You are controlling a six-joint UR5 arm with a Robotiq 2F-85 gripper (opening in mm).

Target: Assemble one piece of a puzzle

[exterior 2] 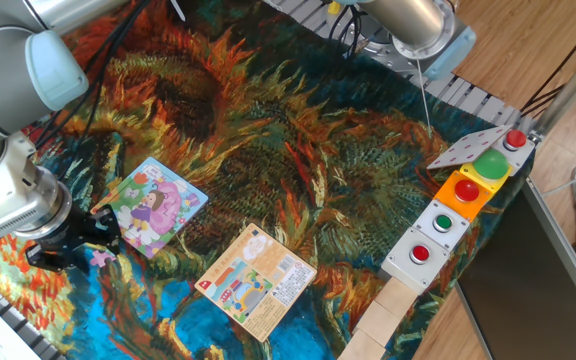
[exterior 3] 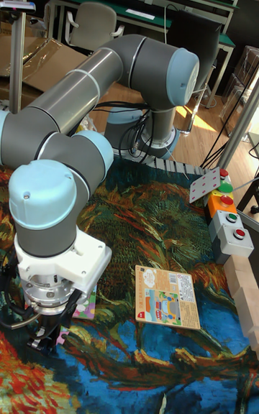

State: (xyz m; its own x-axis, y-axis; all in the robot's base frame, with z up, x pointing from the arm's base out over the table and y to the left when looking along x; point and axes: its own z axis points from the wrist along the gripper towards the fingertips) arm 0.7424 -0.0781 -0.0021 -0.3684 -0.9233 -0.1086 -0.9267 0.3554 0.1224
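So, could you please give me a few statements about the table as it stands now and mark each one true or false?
1. The small pink-lilac jigsaw piece lies at the black two-finger gripper, off the board. True.
2. The square cartoon puzzle board lies under the orange-peach rectangular card. False: they lie apart on the sunflower-print cloth.
3. The piece is already seated in the board. False: it sits on the cloth beside the board's near-left edge.
4. The grey button boxes stand at the table's right edge. True.
5. The gripper is above the card. False: it is left of the board.
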